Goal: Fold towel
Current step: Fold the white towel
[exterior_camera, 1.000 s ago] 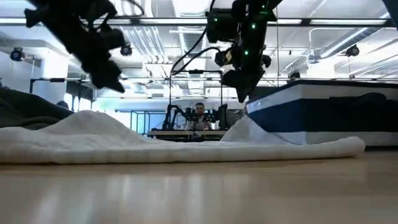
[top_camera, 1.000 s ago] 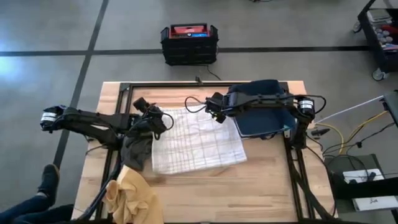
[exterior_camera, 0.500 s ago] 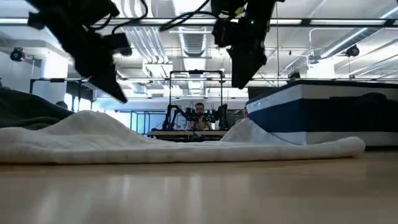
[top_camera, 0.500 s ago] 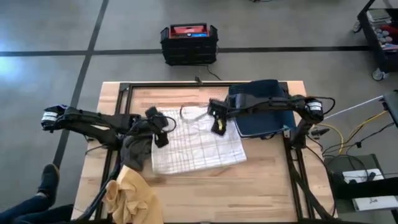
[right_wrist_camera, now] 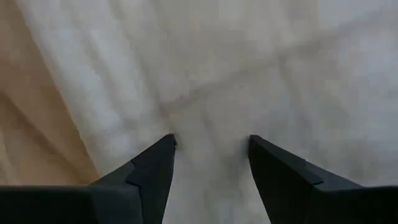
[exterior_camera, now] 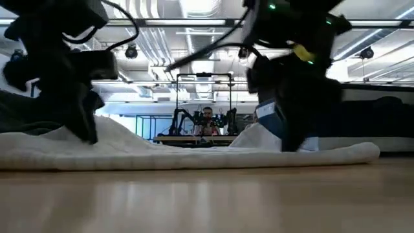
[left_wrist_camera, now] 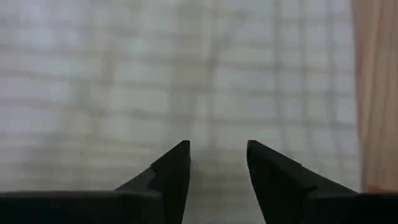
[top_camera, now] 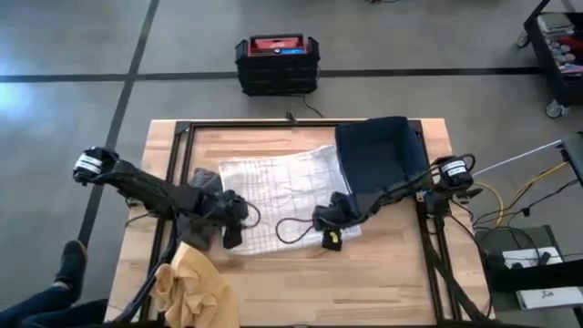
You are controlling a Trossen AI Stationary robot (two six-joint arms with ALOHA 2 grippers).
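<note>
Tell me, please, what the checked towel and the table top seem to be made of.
The towel looks like soft woven cloth, matte, white with thin grey grid lines; it wrinkles and sags. The table top looks like light wood with a smooth, faintly glossy finish; plank seams and grain show.

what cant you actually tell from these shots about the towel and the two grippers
- High view: the near edge of the white checked towel is covered by the left gripper and right gripper, so contact is unclear.
- Low view: both arms are dark silhouettes, hiding the fingertips' details.
- Wrist views: open fingers over cloth; towel corners fall outside the frame.
- High view: the dark blue bin overlaps the towel's right edge.
</note>
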